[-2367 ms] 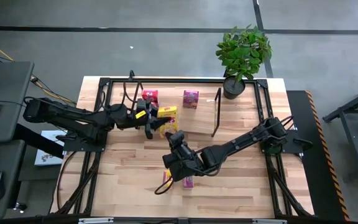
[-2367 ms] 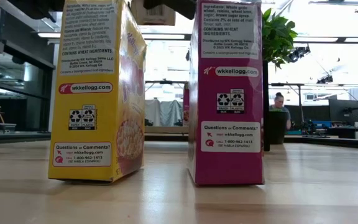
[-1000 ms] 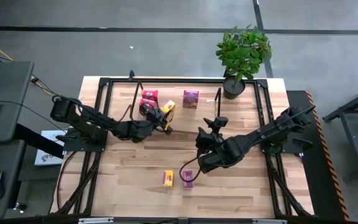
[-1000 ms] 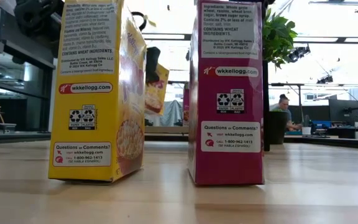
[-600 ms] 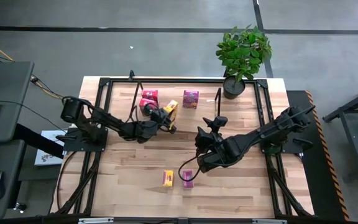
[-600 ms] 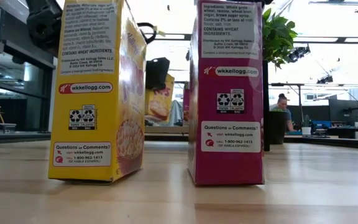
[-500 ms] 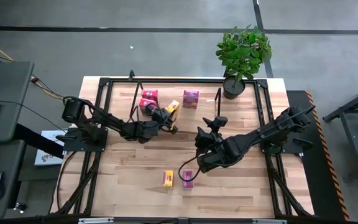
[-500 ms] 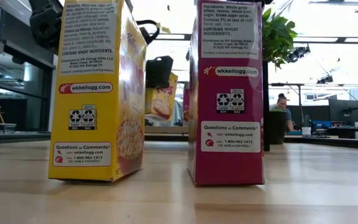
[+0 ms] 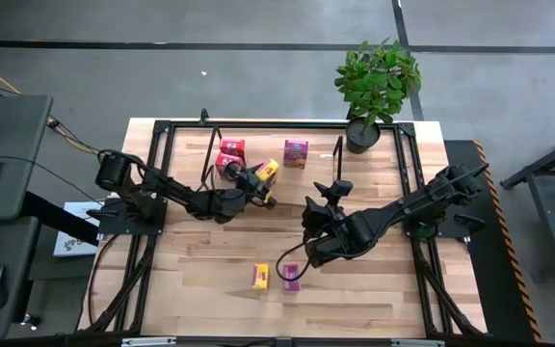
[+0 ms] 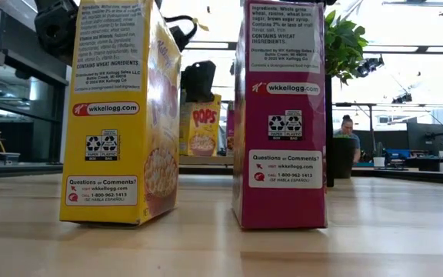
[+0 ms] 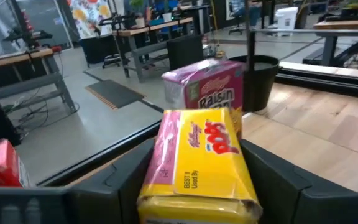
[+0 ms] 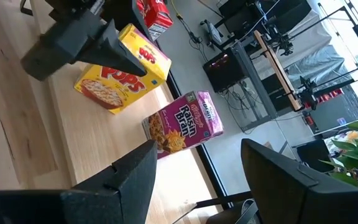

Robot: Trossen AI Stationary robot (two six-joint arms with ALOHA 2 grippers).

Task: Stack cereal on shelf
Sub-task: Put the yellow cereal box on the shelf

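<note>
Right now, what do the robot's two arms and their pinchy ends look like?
Both are dark, nearly black, built of slim jointed segments with chunky round joints. Thin black cables loop beside the left arm and under the right arm. The left tool and the right tool each end in two flat, broad, matte dark fingers with angled edges. No markings are readable on them.
</note>
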